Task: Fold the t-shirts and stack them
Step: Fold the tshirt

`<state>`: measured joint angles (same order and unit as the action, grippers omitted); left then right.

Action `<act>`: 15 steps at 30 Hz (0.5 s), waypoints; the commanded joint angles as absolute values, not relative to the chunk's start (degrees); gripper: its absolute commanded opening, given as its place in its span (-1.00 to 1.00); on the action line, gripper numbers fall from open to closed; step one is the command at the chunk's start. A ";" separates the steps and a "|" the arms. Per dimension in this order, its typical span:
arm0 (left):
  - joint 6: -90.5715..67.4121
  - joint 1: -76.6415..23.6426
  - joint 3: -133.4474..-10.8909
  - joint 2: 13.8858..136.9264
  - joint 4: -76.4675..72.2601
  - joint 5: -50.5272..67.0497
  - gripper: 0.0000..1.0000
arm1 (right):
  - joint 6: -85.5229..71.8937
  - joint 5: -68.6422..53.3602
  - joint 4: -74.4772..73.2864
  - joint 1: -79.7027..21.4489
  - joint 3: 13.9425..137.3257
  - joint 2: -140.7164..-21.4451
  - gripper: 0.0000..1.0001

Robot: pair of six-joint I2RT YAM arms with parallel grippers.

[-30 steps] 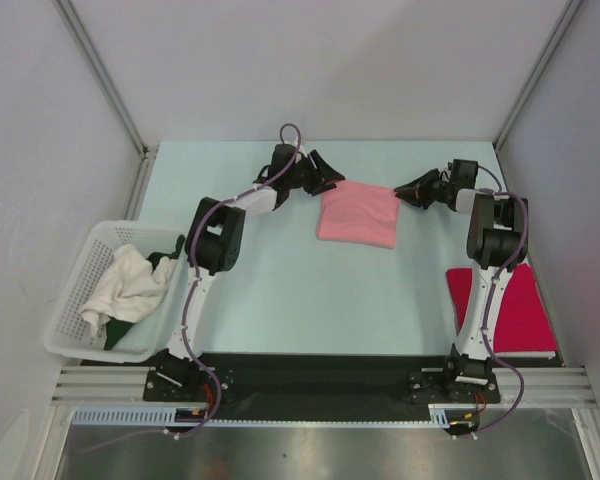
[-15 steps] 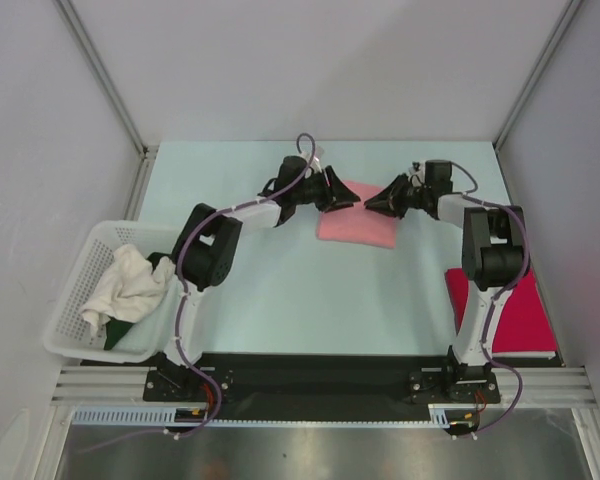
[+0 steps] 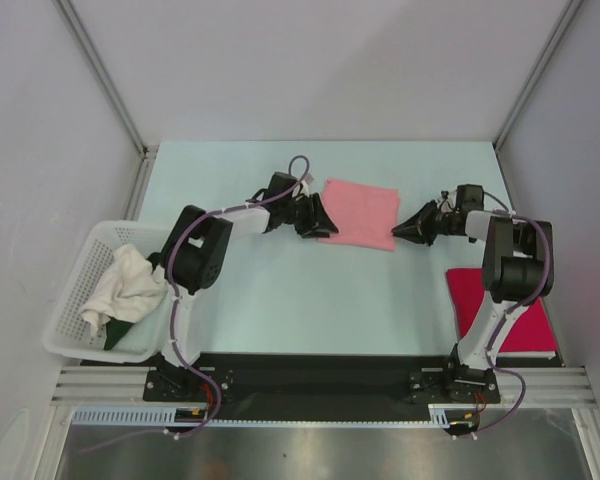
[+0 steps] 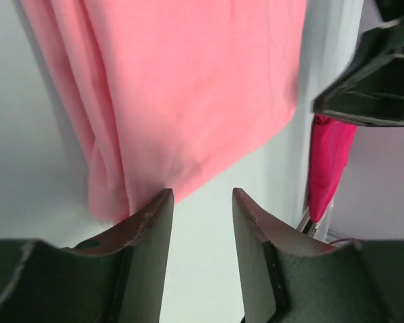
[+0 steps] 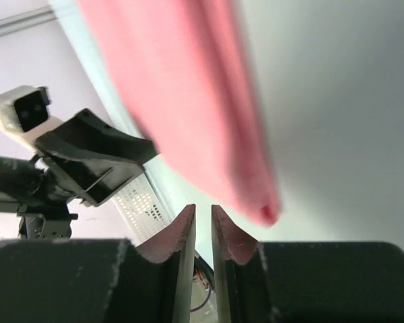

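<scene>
The salmon-pink t-shirt [image 3: 358,213] lies folded in a rectangle at the table's far middle. It fills most of the top of the left wrist view [image 4: 188,87] and part of the top of the right wrist view [image 5: 188,101]. My left gripper [image 3: 318,222] sits low at its near left corner, open and empty [image 4: 200,195]. My right gripper [image 3: 402,229] sits just off its near right corner, its jaws a narrow gap apart with nothing between them [image 5: 202,210]. The magenta-red t-shirt [image 3: 525,310] lies folded at the near right, partly hidden behind the right arm.
A white lattice basket [image 3: 75,330] stands at the near left with a white cloth [image 3: 125,285] and a dark green cloth in it. Metal frame posts rise at the table's far corners.
Both grippers have dropped back from the pink shirt's top to its near corners. The shirt now lies flat again, spread about as wide as half a second ago.
</scene>
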<state>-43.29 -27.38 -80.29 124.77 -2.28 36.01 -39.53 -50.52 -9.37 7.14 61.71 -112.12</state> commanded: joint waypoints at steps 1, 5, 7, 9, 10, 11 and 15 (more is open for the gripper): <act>-37.79 -26.81 -82.00 116.99 2.90 34.19 -0.07 | -38.39 -51.06 -12.05 6.42 63.98 -104.59 -0.58; -43.93 -26.19 -79.46 117.42 -3.91 36.02 -0.04 | -40.60 -51.42 -10.29 4.49 67.23 -108.45 -0.57; -48.06 -25.75 -78.32 119.96 -6.93 36.82 -0.04 | -41.83 -51.15 -6.97 3.26 67.24 -111.09 -0.56; -51.57 -25.31 -75.33 122.07 -11.50 36.21 -0.05 | -42.80 -50.54 -4.84 2.73 65.67 -112.58 -0.56; -52.20 -25.05 -74.02 122.43 -13.43 35.78 -0.05 | -42.54 -50.10 -4.57 2.81 65.05 -113.63 -0.55; -52.29 -24.79 -71.57 122.43 -16.58 35.08 -0.04 | -41.76 -49.92 -4.40 3.07 64.26 -113.82 -0.55; -49.84 -22.77 -69.17 121.99 -16.62 34.10 -0.02 | -38.15 -47.90 -6.06 4.92 58.98 -111.36 -0.49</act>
